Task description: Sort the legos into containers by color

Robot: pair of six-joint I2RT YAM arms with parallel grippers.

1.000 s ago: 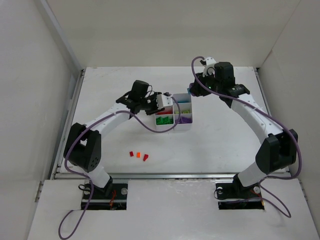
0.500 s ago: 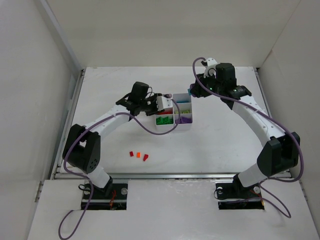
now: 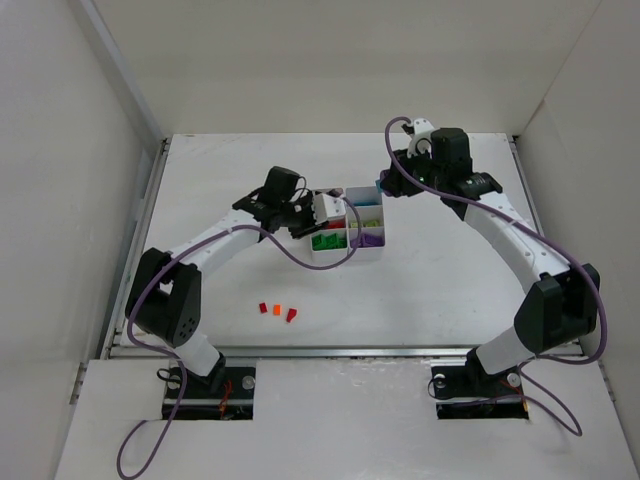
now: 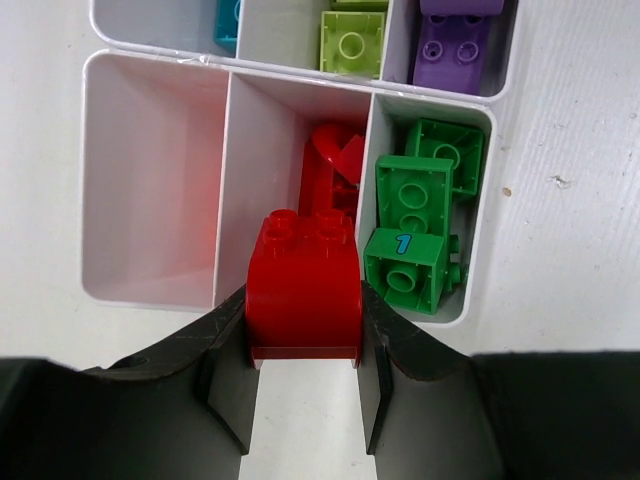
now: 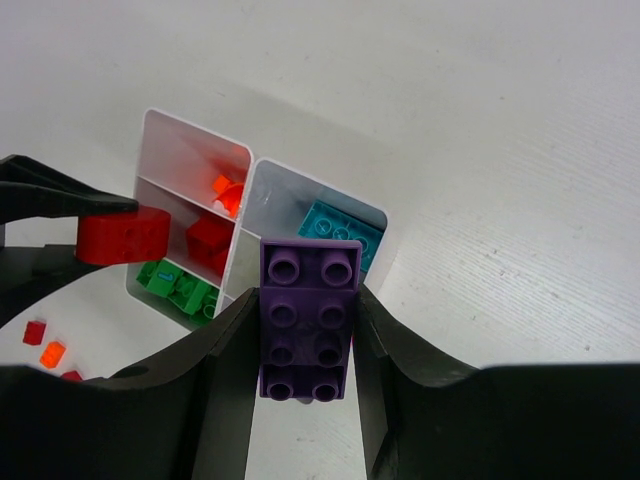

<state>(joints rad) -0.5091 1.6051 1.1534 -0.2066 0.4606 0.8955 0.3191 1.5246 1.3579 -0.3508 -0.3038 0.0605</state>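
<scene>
Well, the white 6-compartment plastic tray (image 4: 150, 180) is cut off in the left wrist view, its cyan, lime and purple pieces only partly seen. The left gripper (image 3: 322, 208) clamps a chunky red rounded brick (image 4: 303, 290) at the red-filled middle compartment's edge. The right gripper (image 5: 305, 330) pinches a purple 2-by-4 brick (image 5: 308, 300) near the cyan compartment. 3 small red and orange bits (image 3: 276, 311) lie apart on the white table (image 3: 450, 280).
</scene>
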